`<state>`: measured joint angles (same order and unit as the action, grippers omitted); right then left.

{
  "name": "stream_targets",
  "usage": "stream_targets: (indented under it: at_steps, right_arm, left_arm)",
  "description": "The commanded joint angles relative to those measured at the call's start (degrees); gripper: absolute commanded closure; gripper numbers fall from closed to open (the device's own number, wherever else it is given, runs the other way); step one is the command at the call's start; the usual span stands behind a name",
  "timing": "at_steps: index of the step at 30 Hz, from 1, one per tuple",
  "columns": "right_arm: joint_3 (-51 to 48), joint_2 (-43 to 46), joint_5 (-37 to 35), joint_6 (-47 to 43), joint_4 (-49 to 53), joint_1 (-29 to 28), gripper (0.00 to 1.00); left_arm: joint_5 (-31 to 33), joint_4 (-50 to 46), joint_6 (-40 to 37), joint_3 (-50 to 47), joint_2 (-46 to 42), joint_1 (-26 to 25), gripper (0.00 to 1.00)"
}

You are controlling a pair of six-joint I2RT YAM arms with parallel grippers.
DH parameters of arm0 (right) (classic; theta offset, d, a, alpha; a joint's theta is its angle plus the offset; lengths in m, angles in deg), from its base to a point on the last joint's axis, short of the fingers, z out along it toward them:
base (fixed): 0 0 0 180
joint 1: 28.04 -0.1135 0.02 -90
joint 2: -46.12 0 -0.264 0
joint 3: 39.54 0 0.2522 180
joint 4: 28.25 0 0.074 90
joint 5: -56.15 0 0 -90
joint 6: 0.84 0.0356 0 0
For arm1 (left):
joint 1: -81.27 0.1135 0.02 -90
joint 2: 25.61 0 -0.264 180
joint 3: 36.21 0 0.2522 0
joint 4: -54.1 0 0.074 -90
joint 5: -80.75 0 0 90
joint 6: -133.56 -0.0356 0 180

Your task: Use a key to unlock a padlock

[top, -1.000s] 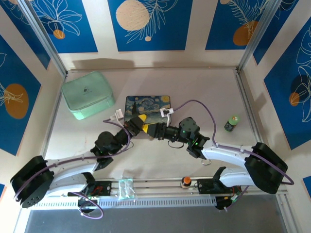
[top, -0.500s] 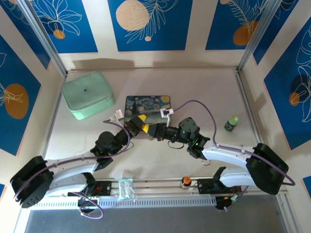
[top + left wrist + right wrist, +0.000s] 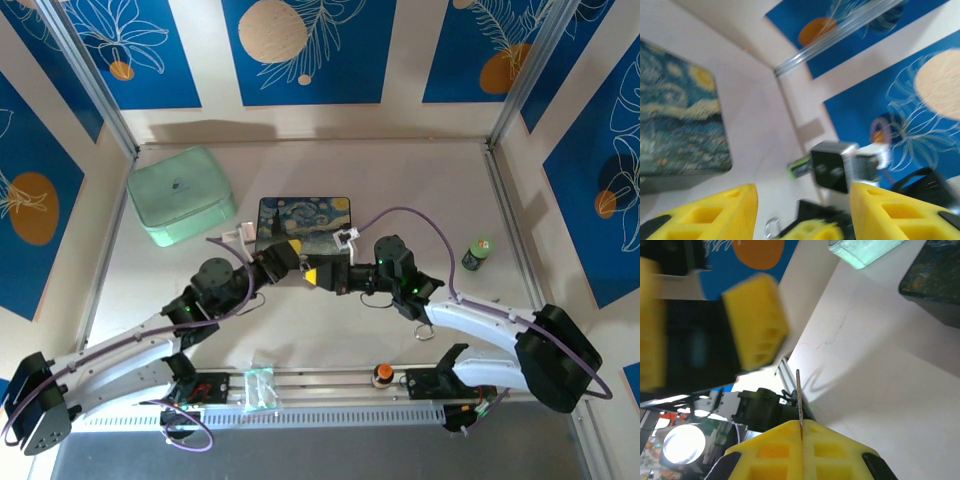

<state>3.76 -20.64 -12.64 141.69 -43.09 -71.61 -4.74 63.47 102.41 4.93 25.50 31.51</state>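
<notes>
- Key (image 3: 799,395): thin blade pinched betw. R gripper (image 3: 800,432) fingers, long axis aimed twd L gripper (image 3: 802,200), just beside.
- L gripper: fingers spread, nothing visibly held.

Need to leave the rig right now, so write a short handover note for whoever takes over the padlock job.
The left tool is open and holding nothing, at the front edge of the starry tin.
The right tool is shut on a thin silvery blade, apparently the key, close in front of the left tool.
The padlock cannot be made out in these views; locate it first.
Done: key in hand. Left: hold the padlock, insert and turn the key, open it.
</notes>
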Motion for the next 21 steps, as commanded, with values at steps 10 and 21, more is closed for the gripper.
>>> stream_targets:
  at_steps: [10,21]
  right_arm:
    - [-2.04,1.5,5.94,2.31,-7.2,2.89,1.0]
    - [-1.19,1.49,7.17,2.6,-8.23,3.25,1.0]
  left_arm:
    - [-9.86,8.57,-2.08,-2.06,1.18,0.54,0.66]
    - [-9.97,3.04,-1.5,-1.55,1.11,0.54,0.66]
